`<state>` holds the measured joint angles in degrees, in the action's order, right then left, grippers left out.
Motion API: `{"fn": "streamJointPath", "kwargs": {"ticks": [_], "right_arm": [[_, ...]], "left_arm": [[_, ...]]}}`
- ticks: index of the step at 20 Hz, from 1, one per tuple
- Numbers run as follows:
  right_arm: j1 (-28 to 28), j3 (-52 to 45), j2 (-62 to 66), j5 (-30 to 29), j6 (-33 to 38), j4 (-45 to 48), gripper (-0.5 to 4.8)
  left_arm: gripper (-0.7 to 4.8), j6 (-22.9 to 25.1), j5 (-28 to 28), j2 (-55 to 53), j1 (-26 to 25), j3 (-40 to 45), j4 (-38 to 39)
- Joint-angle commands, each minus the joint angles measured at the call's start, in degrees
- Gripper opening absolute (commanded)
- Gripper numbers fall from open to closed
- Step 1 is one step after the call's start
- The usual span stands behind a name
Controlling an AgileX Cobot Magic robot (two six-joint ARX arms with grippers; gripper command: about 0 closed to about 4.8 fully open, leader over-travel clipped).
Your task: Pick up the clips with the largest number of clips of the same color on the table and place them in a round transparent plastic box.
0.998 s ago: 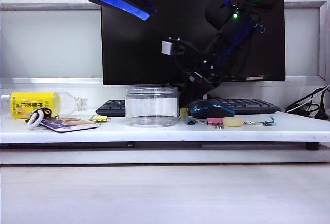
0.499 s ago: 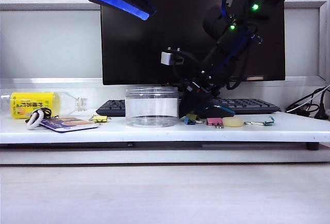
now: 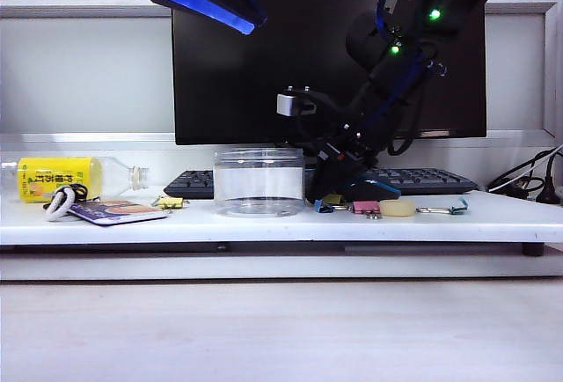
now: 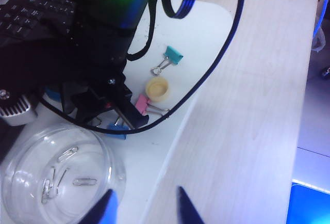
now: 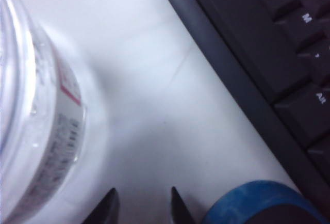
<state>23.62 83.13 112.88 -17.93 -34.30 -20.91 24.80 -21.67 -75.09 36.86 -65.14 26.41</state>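
R claw (image 5: 140, 206) btwn box (image 5: 36, 121), keyboard (image 5: 268, 53), L claw (image 4: 142, 207) up

keyboard (image 5: 289, 53) keycaps show N, M and Alt; label print on the round box (image 3: 54, 177) left of it is too blurry

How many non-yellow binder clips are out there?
3: blue clip by the right gripper near the round box, pink clip beside it, teal clip right of the cap. Left gripper hovers above; others may hide.
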Motion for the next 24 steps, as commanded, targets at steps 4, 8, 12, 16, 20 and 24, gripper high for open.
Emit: {"fn": "streamJointPath", "kwargs": {"ticks": [4,8,12,16,20,24], "right_arm": [[0.1,0.3,-1.6,1.4,2.0,0.1,1.33],[0.0,3.1,-4.6,3.2,3.0,-1.3,1.33],[0.0,4.9,-4.6,5.2,2.8,-6.3,1.35],[0.0,4.8,-4.6,5.0,2.8,-9.6,1.41],[0.0,4.8,-4.6,4.7,2.5,-12.3,1.91],[0.2,4.8,-4.4,2.6,2.5,-12.9,1.90]], "left_arm": [[1.61,0.0,-0.2,0.1,0.0,-0.2,-0.3],[1.61,-0.2,-0.2,0.1,0.1,-0.2,-0.2],[1.61,-0.2,-0.2,0.1,0.1,-0.2,1.5],[1.61,-0.3,-0.2,0.1,0.1,-0.2,2.8],[1.61,-1.4,-0.2,0.1,0.1,-0.2,3.1],[1.61,-1.4,-0.2,0.1,0.1,-0.2,3.1]]}}
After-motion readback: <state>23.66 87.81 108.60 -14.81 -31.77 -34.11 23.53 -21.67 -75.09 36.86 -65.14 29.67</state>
